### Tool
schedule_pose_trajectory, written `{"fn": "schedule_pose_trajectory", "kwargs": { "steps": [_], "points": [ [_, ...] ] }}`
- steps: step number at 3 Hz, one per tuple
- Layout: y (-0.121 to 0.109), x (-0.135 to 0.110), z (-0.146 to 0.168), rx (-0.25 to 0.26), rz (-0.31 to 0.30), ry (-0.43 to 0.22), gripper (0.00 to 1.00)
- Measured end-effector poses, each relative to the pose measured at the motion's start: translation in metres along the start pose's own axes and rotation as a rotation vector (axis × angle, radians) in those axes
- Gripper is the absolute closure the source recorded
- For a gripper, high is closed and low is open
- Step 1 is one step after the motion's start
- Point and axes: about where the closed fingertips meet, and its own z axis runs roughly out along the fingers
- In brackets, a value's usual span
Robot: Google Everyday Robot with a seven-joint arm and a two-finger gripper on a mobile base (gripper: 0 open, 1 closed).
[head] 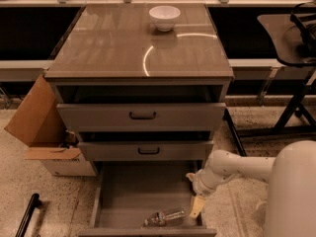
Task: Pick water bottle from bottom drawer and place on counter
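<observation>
The water bottle [165,217] lies on its side at the front of the open bottom drawer [136,191], its clear body pointing right. My gripper [196,207] hangs from the white arm at the drawer's right front corner, just right of the bottle's right end and slightly above it. The counter [118,48] is the glossy grey-brown top of the cabinet, with a curved glare.
A white bowl [164,17] stands at the back of the counter. Two upper drawers with black handles [142,116] are partly open above the bottom drawer. A cardboard box [42,132] sits left of the cabinet. A dark side table [289,38] stands at right.
</observation>
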Motion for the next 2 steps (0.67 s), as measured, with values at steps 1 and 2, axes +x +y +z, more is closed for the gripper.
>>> {"fn": "schedule_pose_trajectory", "kwargs": {
  "steps": [1,2],
  "points": [
    [-0.0322,0.0061,0.0394,0.008,-0.05,-0.04,0.0],
    [-0.0322,0.0061,0.0395,0.008,-0.05,-0.04,0.0]
  ]
}}
